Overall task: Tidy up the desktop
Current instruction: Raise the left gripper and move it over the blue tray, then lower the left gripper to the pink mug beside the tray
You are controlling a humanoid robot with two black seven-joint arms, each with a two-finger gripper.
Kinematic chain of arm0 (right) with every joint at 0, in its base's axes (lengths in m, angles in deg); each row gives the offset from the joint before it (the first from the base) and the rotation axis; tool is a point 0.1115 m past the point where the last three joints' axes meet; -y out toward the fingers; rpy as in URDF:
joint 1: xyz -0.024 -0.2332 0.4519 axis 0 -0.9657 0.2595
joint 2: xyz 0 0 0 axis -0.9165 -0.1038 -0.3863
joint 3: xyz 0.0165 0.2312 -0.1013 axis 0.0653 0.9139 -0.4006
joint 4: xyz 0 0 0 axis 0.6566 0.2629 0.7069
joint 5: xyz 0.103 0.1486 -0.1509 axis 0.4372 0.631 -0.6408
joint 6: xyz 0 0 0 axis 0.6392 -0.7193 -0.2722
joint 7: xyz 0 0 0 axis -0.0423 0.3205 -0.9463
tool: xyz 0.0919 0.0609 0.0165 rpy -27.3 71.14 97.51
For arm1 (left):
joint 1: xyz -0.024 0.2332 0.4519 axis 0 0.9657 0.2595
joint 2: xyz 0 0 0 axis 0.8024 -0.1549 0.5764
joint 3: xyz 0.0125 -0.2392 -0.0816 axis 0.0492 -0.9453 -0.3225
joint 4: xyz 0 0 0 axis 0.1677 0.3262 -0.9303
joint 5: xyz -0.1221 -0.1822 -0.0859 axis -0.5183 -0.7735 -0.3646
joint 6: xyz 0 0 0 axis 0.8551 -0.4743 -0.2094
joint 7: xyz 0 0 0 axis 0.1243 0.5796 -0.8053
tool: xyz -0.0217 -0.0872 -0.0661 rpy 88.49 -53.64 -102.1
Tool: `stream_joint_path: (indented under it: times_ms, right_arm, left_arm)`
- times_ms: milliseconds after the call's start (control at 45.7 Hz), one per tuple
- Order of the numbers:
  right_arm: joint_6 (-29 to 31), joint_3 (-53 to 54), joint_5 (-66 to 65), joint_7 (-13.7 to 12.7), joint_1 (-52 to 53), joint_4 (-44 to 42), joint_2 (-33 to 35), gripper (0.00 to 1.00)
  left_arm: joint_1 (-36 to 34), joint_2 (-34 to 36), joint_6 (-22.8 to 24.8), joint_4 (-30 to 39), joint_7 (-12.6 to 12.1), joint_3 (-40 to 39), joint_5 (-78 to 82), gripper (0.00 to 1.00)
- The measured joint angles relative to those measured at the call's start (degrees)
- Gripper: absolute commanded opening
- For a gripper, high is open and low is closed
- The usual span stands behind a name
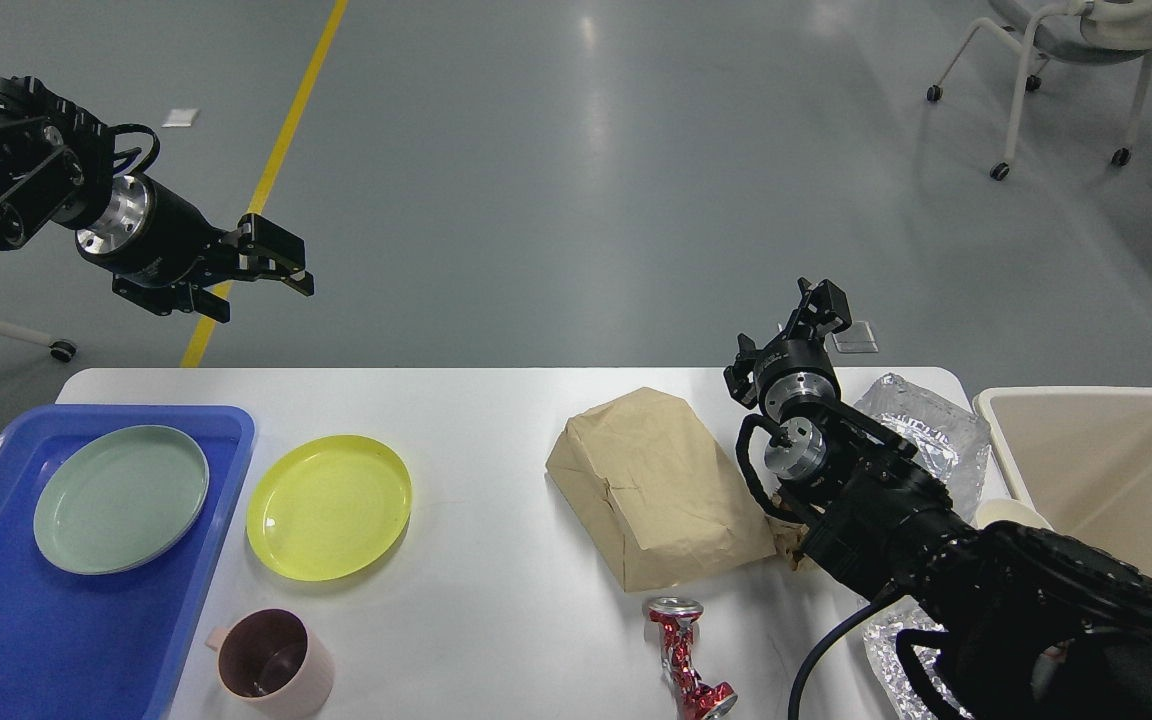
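Note:
The white desktop fills the lower half of the head view. On it lie a yellow plate, a pink mug, a crumpled brown paper bag, a crushed red can and crumpled foil. My left gripper is open and empty, held high beyond the table's far left edge, above the floor. My right gripper points away over the far edge, between the bag and the foil. It is small and dark, and its two open fingers can be told apart.
A blue tray at the left front holds a pale green plate. A beige bin stands off the table's right end, with a white cup rim beside my right arm. A wheeled chair stands far right.

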Motion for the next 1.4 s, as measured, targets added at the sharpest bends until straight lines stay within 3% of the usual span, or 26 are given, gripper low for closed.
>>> stream_joint_path:
  times_ms: [153,263,416,591,678,875,1203,1400]
  right_arm:
    - [0.0,0.0,0.0,0.0,0.0,0.0,0.0,1.0]
    - [0.0,0.0,0.0,0.0,0.0,0.0,0.0,1.0]
    - [0.0,0.0,0.0,0.0,0.0,0.0,0.0,1.0]
    - [0.0,0.0,0.0,0.0,0.0,0.0,0.0,1.0]
    - [0.0,0.0,0.0,0.0,0.0,0.0,0.0,1.0]
    - [0.0,0.0,0.0,0.0,0.0,0.0,0.0,1.0]
    - [0.0,0.0,0.0,0.0,0.0,0.0,0.0,1.0]
    - [0.0,0.0,0.0,0.0,0.0,0.0,0.0,1.0]
  left_arm:
    - [-0.4,-2.1,0.0,2.9,-1.9,0.2,0.9,1.0]
    - [0.1,-4.1,0.0,5.7,-5.7,1.4,1.1,1.0]
    - [0.5,-5.5,0.0,8.7,-14.2,3.5,1.2,1.0]
    - [3.9,-6.0,0.0,9.1,-26.4,3.6,1.2,1.0]
    - [5.6,-6.0,0.0,9.3,-30.8,3.7,1.2,1.0]
    - [5.7,-5.8,0.0,17.8,-32.1,5.5,1.2,1.0]
    - [-1.9,-5.1,0.0,33.9,-29.2,5.9,0.2,0.99]
    - [-3.8,-4.8,0.0,35.9,-27.9,8.5,0.2,0.99]
